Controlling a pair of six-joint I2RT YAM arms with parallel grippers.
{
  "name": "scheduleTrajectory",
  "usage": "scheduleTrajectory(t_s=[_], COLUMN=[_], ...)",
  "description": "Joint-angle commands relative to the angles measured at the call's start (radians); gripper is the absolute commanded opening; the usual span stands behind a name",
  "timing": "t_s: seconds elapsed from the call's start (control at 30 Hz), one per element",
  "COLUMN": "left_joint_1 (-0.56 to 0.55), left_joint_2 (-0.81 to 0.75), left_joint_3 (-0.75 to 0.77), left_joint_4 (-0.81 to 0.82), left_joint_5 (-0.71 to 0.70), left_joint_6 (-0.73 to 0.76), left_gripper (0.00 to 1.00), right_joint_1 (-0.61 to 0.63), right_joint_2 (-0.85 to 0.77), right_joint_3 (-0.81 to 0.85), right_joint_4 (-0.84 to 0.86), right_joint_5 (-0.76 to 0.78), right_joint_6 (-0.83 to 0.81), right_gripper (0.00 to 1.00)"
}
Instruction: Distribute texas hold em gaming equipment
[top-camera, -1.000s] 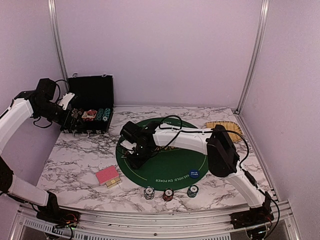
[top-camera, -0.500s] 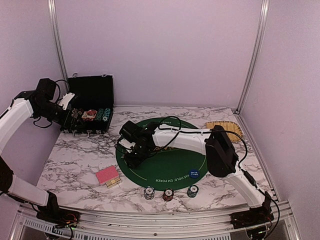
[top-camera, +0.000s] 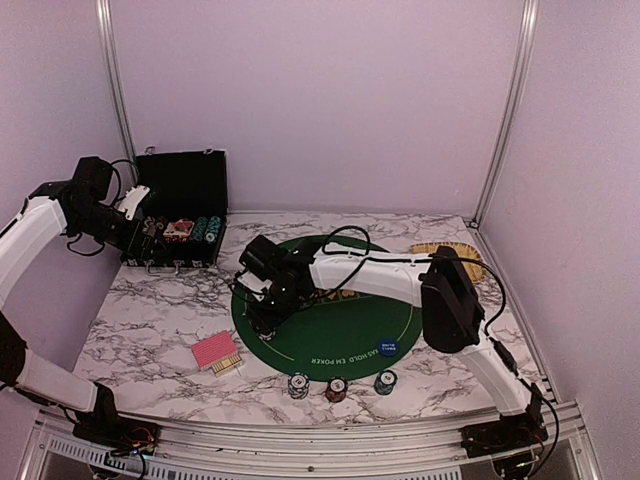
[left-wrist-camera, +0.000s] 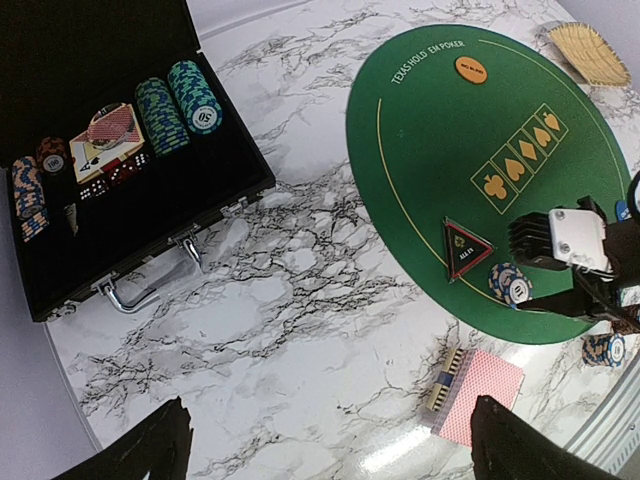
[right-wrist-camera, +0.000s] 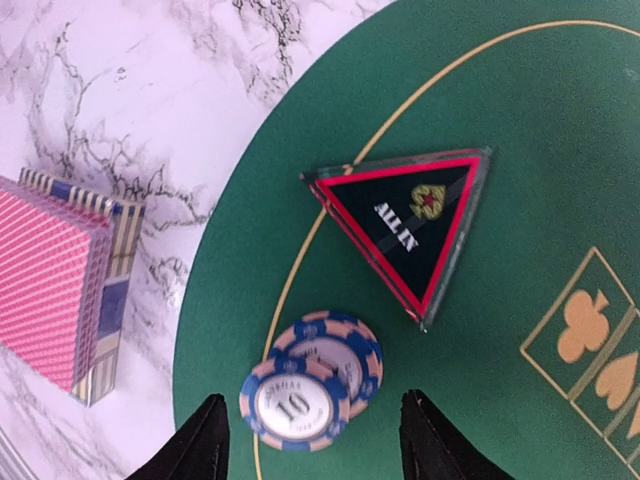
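My right claw (right-wrist-camera: 315, 420) hangs low over the near-left edge of the green poker mat (right-wrist-camera: 520, 150), its fingers spread. Two blue-and-white poker chips (right-wrist-camera: 310, 385) lie overlapped on the felt between the fingers, the nearer one marked 10, and I see neither finger touching them. Just beyond them lies the black triangular ALL IN button (right-wrist-camera: 410, 230), flat on the mat and apart from the chips. The red-backed playing cards (right-wrist-camera: 55, 285) lie off the mat on the marble table (left-wrist-camera: 280, 350). My left claw (left-wrist-camera: 330, 420) is fully spread and holds nothing, up over the marble beside the open black case (top-camera: 180, 185), where teal chip stacks (left-wrist-camera: 180, 105) sit. An orange button (left-wrist-camera: 470, 70) lies at the mat's far side and a blue button (top-camera: 388, 348) near its front edge. Three small chip stacks (top-camera: 336, 389) line the marble just in front of the mat.
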Motion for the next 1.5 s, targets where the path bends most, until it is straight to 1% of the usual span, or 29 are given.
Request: scheduleTrajectory(t_s=[0.0, 0.1, 0.17, 0.27, 0.3, 0.4, 0.47, 0.53, 0.77, 0.97, 1.17, 1.47], left_joint_1=[0.003, 0.003, 0.003, 0.003, 0.003, 0.003, 0.003, 0.003, 0.003, 0.003, 0.003, 0.003], left_joint_2=[-0.004, -0.003, -0.003, -0.003, -0.003, 0.0, 0.001, -0.002, -0.005, -0.008, -0.013, -0.009], left_joint_3=[0.033, 0.036, 0.037, 0.036, 0.036, 0.038, 0.039, 0.039, 0.046, 0.046, 0.043, 0.041], left_joint_4=[-0.032, -0.033, -0.035, -0.038, -0.038, -0.038, -0.039, -0.04, -0.044, -0.047, -0.048, -0.049], left_joint_5=[0.0, -0.001, -0.001, -0.002, -0.003, -0.001, 0.0, -0.002, 0.0, 0.005, 0.001, 0.0], left_joint_6=[0.003, 0.003, 0.004, 0.007, 0.007, 0.005, 0.004, 0.004, 0.001, -0.001, 0.006, 0.008], left_gripper=[0.99, 0.99, 0.99, 0.99, 0.99, 0.99, 0.99, 0.99, 0.99, 0.99, 0.99, 0.99], right_joint_1=[0.001, 0.014, 0.029, 0.069, 0.085, 0.126, 0.15, 0.17, 0.198, 0.199, 0.199, 0.2], right_joint_2=[-0.178, -0.269, -0.332, -0.433, -0.46, -0.523, -0.542, -0.55, -0.53, -0.483, -0.446, -0.408], right_joint_3=[-0.088, -0.216, -0.303, -0.42, -0.457, -0.536, -0.572, -0.596, -0.623, -0.603, -0.58, -0.554], right_joint_4=[0.023, 0.022, 0.013, -0.007, -0.013, -0.023, -0.029, -0.033, -0.017, -0.01, -0.004, 0.007], right_joint_5=[0.026, 0.011, -0.014, -0.023, -0.025, -0.061, -0.094, -0.094, -0.08, -0.052, -0.041, -0.02], right_joint_6=[0.018, 0.013, -0.001, -0.029, -0.035, -0.04, -0.039, -0.041, -0.036, -0.045, -0.055, -0.063], right_gripper=[0.57, 0.57, 0.63, 0.77, 0.8, 0.85, 0.89, 0.91, 0.91, 0.85, 0.82, 0.73])
